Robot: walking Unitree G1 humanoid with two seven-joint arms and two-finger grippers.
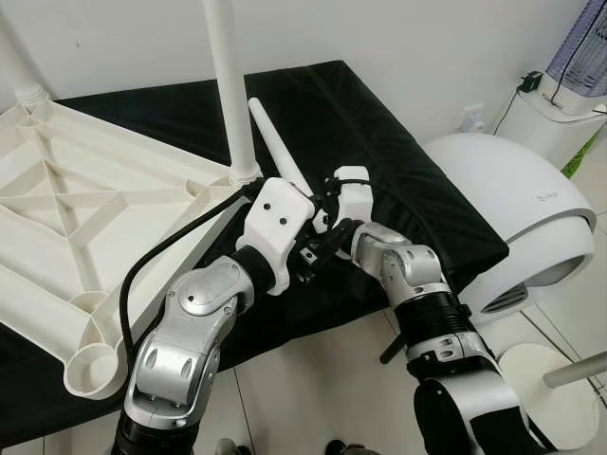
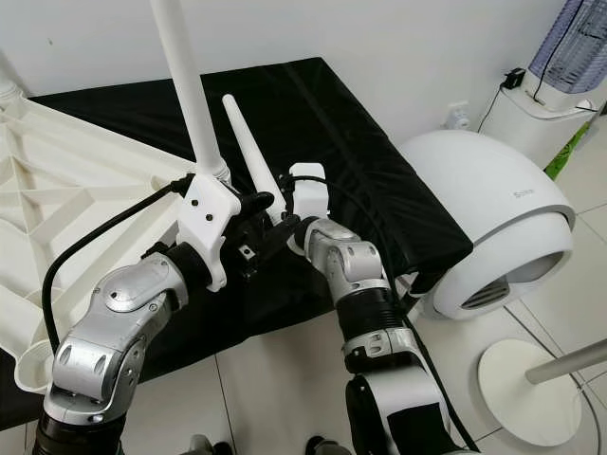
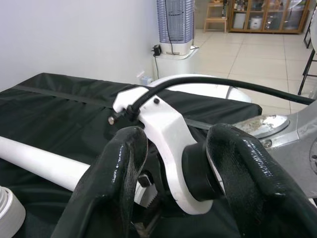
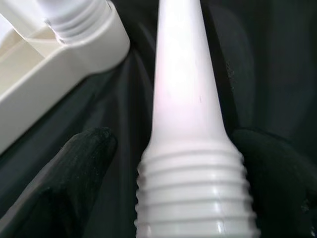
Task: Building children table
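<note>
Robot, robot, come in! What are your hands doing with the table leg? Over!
Right gripper around loose table leg, threaded end between its fingers. Left gripper close beside it. Two legs already upright in upside-down tabletop. Nothing in the way.

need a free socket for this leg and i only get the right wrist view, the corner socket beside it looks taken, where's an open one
Observer: Yes, that corner holds an upright leg. An empty socket sits at the near-left corner of the upturned tabletop.
Operator: which way is my leg pointing
Observer: The loose leg in the right pincer tilts up and away from you, above the black cover.
Operator: is the left arm in the way
Observer: The left pincer is close up against your right wrist.
</note>
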